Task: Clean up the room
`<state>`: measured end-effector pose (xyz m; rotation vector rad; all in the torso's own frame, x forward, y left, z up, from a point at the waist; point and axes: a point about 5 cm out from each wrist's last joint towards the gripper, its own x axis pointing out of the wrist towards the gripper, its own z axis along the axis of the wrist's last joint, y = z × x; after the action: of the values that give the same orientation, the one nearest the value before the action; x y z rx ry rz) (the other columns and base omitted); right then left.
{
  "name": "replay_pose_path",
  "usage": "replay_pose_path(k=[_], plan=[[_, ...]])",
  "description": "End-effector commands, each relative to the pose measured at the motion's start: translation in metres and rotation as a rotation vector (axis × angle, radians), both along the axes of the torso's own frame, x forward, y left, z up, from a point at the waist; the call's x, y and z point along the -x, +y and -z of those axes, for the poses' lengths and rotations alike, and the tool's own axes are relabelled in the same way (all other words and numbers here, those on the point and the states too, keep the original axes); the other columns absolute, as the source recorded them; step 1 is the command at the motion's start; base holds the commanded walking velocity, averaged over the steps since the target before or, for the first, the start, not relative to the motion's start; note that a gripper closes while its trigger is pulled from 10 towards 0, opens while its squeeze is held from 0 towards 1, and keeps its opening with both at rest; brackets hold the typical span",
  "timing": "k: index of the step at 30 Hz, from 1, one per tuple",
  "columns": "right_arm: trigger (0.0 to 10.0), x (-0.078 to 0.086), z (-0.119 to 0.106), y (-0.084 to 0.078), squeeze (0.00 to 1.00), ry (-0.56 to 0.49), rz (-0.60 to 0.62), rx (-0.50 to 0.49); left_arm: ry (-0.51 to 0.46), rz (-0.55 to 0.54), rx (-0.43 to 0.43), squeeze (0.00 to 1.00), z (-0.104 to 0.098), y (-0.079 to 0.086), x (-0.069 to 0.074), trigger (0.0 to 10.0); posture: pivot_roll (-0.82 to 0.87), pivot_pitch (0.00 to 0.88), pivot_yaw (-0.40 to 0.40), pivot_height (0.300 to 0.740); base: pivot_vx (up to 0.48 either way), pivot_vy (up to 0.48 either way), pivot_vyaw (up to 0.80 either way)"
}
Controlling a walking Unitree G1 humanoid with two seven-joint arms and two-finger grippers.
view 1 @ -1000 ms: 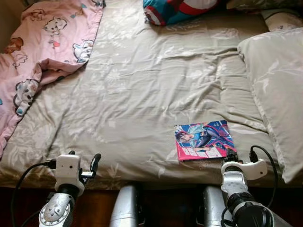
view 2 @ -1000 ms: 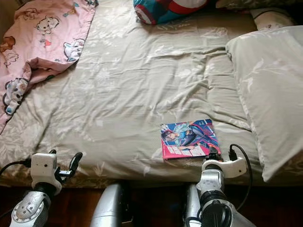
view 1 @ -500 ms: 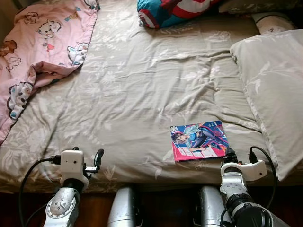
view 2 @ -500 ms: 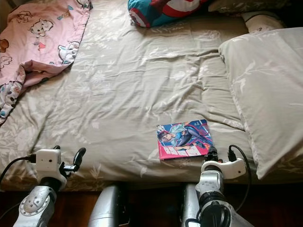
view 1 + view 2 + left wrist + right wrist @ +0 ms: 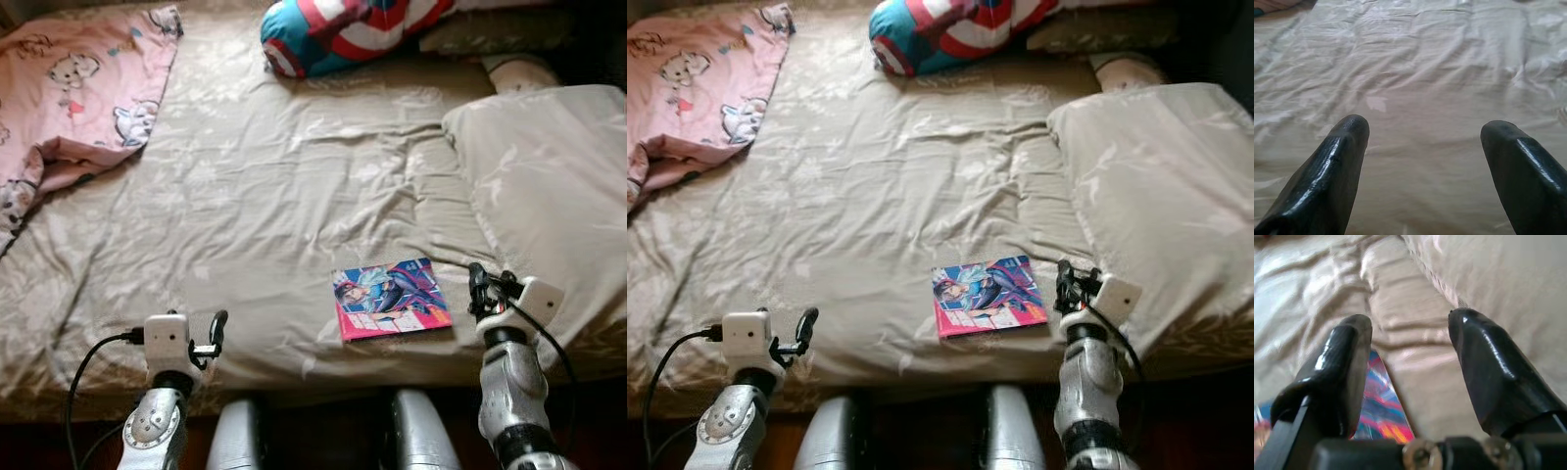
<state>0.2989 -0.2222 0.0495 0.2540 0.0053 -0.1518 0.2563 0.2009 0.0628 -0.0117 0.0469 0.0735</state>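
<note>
A robot stands at the foot of a bed point(image 5: 274, 196). Since a second ago, the right claw point(image 5: 479, 291) has risen from the mattress edge and now hovers just right of a colourful comic book point(image 5: 391, 299), fingers spread and empty. This suggests it is drawing away from the book. The book lies flat near the bed's front edge, beside a grey pillow point(image 5: 534, 196), its long axis running left to right, slightly tilted. The left claw point(image 5: 217, 331) waits open, empty, over the sheet.
</note>
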Motion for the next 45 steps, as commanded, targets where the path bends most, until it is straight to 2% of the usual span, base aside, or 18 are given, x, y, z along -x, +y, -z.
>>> replay_pose_path(k=[1,3,5,7,10,15,17,21,22,27,35,45], plan=[[10.0,0.007,0.01,0.002,0.0,0.053,-0.031,0.026,0.036,-0.048,0.016,0.0,0.01,0.007,0.006,10.0,-0.08,0.166,0.016,0.619,0.0,0.0,0.0],[10.0,0.014,0.023,0.008,0.0,0.128,-0.072,0.073,0.055,-0.073,0.033,0.0,0.017,0.011,0.008,10.0,-0.09,0.163,0.013,0.624,0.0,0.0,0.0],[10.0,0.016,0.025,0.011,0.0,0.133,-0.082,0.075,0.063,-0.079,0.033,0.0,0.019,0.012,0.009,10.0,-0.09,0.16,0.013,0.634,0.0,0.0,0.0],[10.0,0.024,0.041,0.021,0.0,0.214,-0.118,0.059,0.12,-0.107,0.042,0.0,0.032,0.019,0.013,10.0,-0.09,0.155,0.017,0.654,0.0,0.0,0.0],[10.0,0.03,0.051,0.023,0.0,0.265,-0.123,0.052,0.144,-0.116,0.046,0.0,0.038,0.022,0.014,10.0,-0.08,0.158,0.02,0.669,0.0,0.0,0.0],[10.0,0.064,0.09,0.027,0.0,0.505,-0.129,0.049,0.29,-0.115,0.026,0.0,0.07,0.028,0.027,10.0,-0.08,0.145,0.026,0.704,0.0,0.0,0.0],[10.0,0.07,0.095,0.026,0.0,0.541,-0.121,0.042,0.328,-0.118,0.022,0.0,0.077,0.03,0.03,10.0,-0.08,0.144,0.026,0.719,0.0,0.0,0.0],[10.0,0.076,0.101,0.024,0.0,0.592,-0.11,0.048,0.384,-0.127,0.021,0.0,0.087,0.032,0.035,10.0,-0.07,0.133,0.032,0.739,0.0,0.0,0.0],[10.0,0.08,0.104,0.024,0.0,0.613,-0.108,0.041,0.435,-0.127,0.017,0.0,0.094,0.033,0.041,10.0,-0.08,0.131,0.034,0.74,0.0,0.0,0.0],[10.0,0.085,0.109,0.024,0.0,0.661,-0.109,0.04,0.525,-0.125,0.026,0.0,0.107,0.033,0.05,10.0,-0.08,0.128,0.035,0.74,0.0,0.0,0.0],[10.0,0.095,0.118,0.027,0.0,0.744,-0.089,0.038,0.679,-0.106,0.038,0.0,0.127,0.024,0.062,10.0,-0.08,0.121,0.034,0.74,0.0,0.0,0.0],[10.0,0.115,0.129,0.032,0.0,0.806,-0.117,0.037,0.726,-0.115,0.054,0.0,0.134,0.022,0.071,10.0,-0.08,0.094,0.029,0.74,0.0,0.0,0.0]])
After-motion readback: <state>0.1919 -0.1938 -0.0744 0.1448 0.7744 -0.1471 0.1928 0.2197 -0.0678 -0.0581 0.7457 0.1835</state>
